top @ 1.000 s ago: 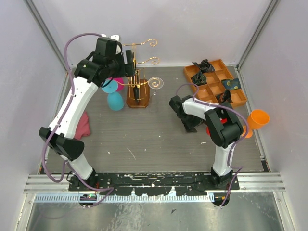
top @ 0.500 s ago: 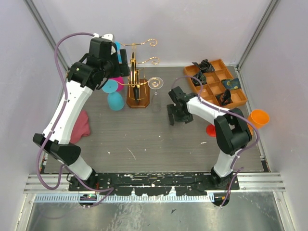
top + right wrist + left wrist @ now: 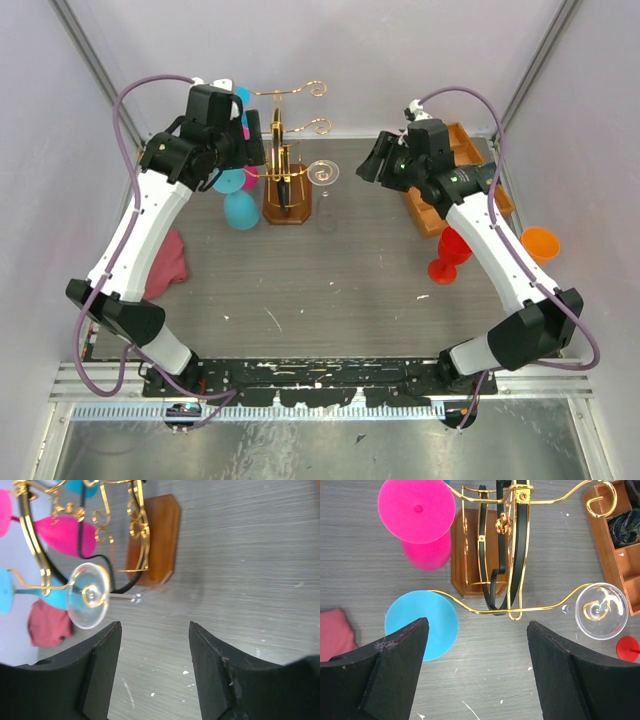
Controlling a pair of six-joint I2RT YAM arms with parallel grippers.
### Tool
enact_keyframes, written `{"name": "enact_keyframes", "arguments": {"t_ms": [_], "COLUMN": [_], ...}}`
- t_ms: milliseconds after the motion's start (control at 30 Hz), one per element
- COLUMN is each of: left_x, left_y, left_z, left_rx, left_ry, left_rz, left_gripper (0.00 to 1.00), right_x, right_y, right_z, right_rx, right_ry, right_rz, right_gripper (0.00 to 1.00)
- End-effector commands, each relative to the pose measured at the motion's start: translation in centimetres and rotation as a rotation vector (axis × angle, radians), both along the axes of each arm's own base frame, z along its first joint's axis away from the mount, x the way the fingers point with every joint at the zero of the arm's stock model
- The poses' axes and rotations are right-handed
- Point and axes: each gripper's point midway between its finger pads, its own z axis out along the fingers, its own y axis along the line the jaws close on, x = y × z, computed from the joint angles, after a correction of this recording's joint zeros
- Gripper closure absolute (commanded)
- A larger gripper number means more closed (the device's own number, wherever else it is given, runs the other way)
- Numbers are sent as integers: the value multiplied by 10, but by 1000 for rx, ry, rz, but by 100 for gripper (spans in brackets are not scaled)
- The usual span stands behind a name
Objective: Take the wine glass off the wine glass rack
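The wine glass rack (image 3: 288, 188), gold wire on a brown wooden base (image 3: 470, 555), stands at the back middle of the table. A clear wine glass (image 3: 323, 173) hangs upside down from its right scroll arm, foot up (image 3: 601, 611) (image 3: 89, 602). A blue glass (image 3: 238, 206) (image 3: 422, 625) and a pink glass (image 3: 416, 511) hang on the left side. My left gripper (image 3: 252, 148) (image 3: 477, 675) hovers open at the rack's left side, holding nothing. My right gripper (image 3: 370, 165) (image 3: 155, 665) is open just right of the clear glass, apart from it, with only table between its fingers.
An orange-brown compartmented tray (image 3: 452, 140) (image 3: 615, 555) with dark wrappers sits at the back right, partly under the right arm. A red glass (image 3: 447, 255) stands upright on the table and an orange cup (image 3: 540, 243) stands by the right wall. A pink cloth (image 3: 168, 262) lies at the left.
The right arm has risen from the table's middle and swung back toward the rack's right side, its jaws narrowing somewhat. The red glass now shows. The left arm has hardly moved.
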Motion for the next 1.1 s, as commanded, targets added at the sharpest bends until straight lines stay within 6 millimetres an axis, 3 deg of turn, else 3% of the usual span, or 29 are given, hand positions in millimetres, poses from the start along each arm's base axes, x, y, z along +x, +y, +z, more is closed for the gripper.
{"name": "enact_keyframes", "arguments": {"t_ms": [0,433,500,700,967,1067], "left_x": [-5,-10,-10,-10,-11,-11], "left_y": [3,4,4,4,1,1], "left_z": [8,12,11,9,8,8], "left_rx": [-24,-28,-25,-16,-31,-34], "left_ry": [-20,-37,-35,-30,-24,-24], "left_rz": [12,-4,-6,-11,-20,-20], "left_gripper": [13,13,13,13,13,13], "right_x": [0,20,21,20,39,48], "right_y": [44,81,86,88,64,65], "right_z": [19,11,9,19,36,42], "right_rx": [190,333,356,406,453,479], "right_ry": [-3,35,41,29,-15,-31], "right_rz": [144,252,270,286,200,198], "right_gripper": [38,40,50,97,99,99]}}
